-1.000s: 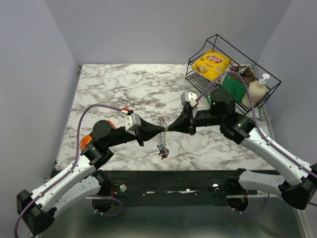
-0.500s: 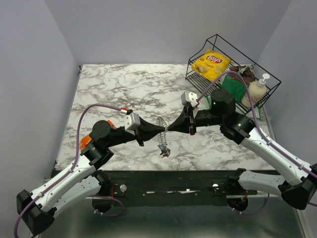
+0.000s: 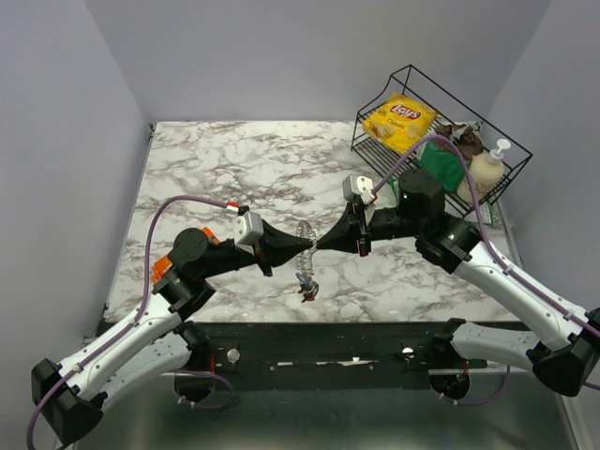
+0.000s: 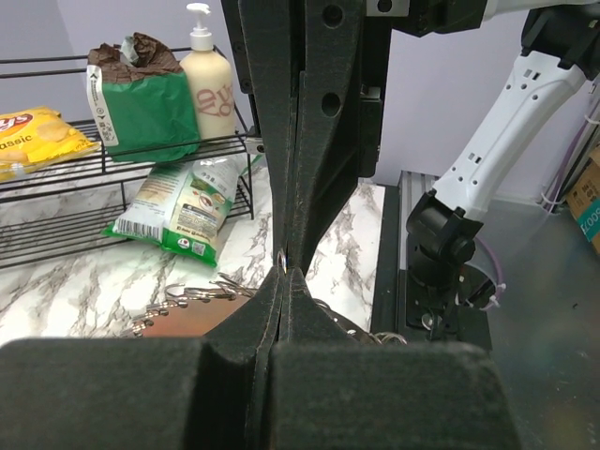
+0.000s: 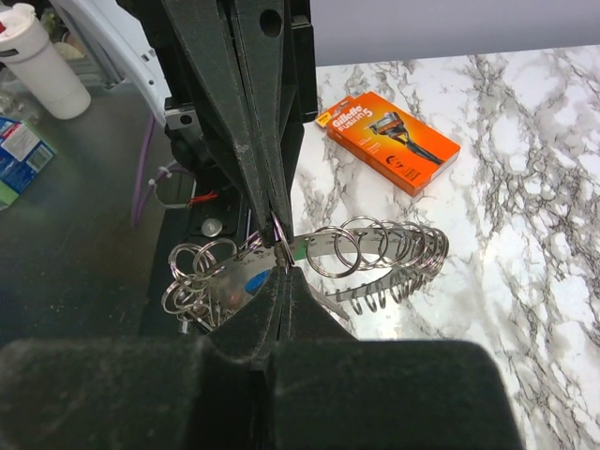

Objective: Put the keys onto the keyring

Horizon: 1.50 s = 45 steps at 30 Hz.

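A high rear camera looks down on the marble table (image 3: 234, 159); both close wrist cameras face each other across meeting fingertips (image 4: 267, 305).

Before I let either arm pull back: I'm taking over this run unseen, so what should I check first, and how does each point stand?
1. left gripper shut: ok.
2. right gripper shut, tip to tip with the left: ok.
3. keyring pinched where the two tips meet: ok.
4. keys threaded on the keyring: cannot tell, too small.
5. orange box lying apart from the keyring: ok.
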### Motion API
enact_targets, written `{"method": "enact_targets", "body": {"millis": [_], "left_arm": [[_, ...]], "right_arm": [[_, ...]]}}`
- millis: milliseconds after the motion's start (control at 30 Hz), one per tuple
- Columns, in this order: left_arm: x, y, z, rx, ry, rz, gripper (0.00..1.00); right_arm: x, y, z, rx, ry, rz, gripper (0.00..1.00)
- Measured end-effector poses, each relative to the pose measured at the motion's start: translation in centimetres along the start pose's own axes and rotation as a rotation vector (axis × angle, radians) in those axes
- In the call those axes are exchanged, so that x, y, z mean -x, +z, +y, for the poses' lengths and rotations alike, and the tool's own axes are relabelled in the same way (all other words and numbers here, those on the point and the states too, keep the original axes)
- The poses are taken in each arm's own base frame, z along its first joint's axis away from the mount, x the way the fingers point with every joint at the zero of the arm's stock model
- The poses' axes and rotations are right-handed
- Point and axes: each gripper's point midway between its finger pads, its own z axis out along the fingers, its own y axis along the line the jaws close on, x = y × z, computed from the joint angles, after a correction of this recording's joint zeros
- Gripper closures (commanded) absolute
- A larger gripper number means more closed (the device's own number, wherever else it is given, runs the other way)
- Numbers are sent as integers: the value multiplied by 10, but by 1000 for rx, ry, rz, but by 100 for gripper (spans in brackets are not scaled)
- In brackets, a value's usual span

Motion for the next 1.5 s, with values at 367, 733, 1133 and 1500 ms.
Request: {"method": "enact_targets", "body": {"millis": [367, 733, 1133, 1500], "left_arm": [[-1, 1, 0, 0, -23, 1, 100], [-1, 2, 1, 1, -32, 0, 100], [-2, 2, 2, 9, -38, 3, 100], [-3, 2, 4, 18, -40, 4, 100]], "right_arm": [[-3, -2, -1, -27, -14, -24, 99], [-4, 1, -7, -61, 13, -30, 99], [-7, 3, -9, -101, 5, -46, 99], [-8, 8, -8, -113, 4, -54, 99]]}}
